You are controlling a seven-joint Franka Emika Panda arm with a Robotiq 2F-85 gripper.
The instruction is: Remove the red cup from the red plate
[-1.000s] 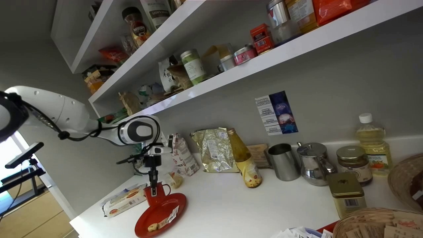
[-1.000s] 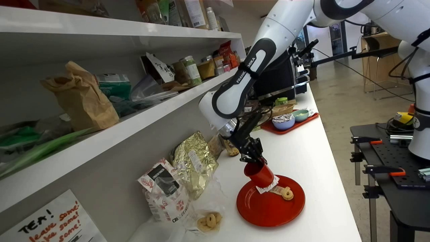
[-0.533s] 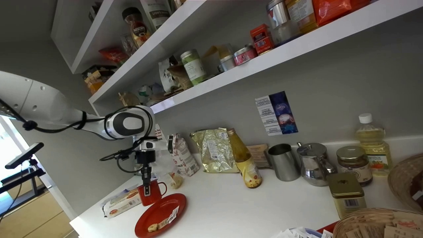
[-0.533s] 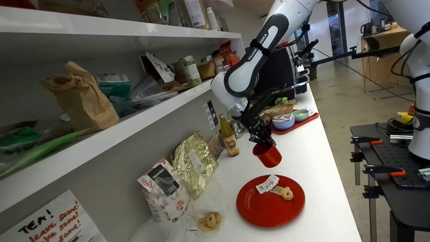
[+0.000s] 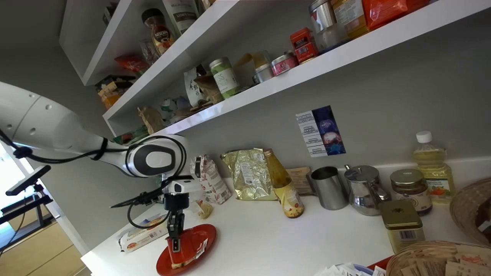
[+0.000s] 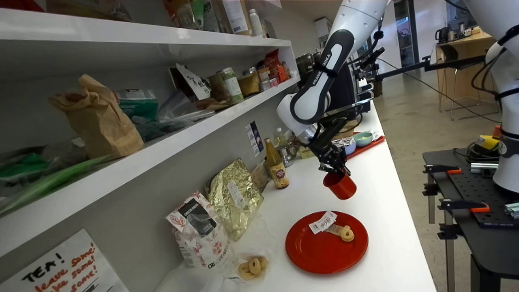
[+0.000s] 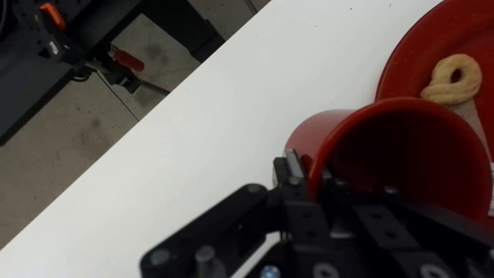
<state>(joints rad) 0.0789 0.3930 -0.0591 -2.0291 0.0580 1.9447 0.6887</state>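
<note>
The red cup (image 6: 340,186) hangs tilted in the air, apart from the red plate (image 6: 320,257) in this exterior view. My gripper (image 6: 344,170) holds it from above by its wall. In the wrist view the gripper (image 7: 312,170) is shut on the cup's rim, one finger outside and one inside; the cup (image 7: 324,123) shows its open mouth. In an exterior view the cup (image 5: 187,245) overlaps the plate (image 5: 207,231) behind the gripper (image 5: 176,245). The plate lies on the counter with a ring biscuit (image 6: 347,234) and paper packets (image 6: 323,222) on it.
A yellow bottle (image 6: 277,164), a gold bag (image 6: 233,194) and a white bag (image 6: 200,231) stand along the wall. A red tray (image 6: 367,147) with bowls lies farther along the counter. A shelf (image 6: 202,132) overhangs the wall side. The counter's open edge (image 7: 170,94) shows in the wrist view.
In an exterior view the gripper and cup have moved up and right, from over the plate to apart from it, toward the counter's open edge. The packets have come into full view. The plate stays put.
</note>
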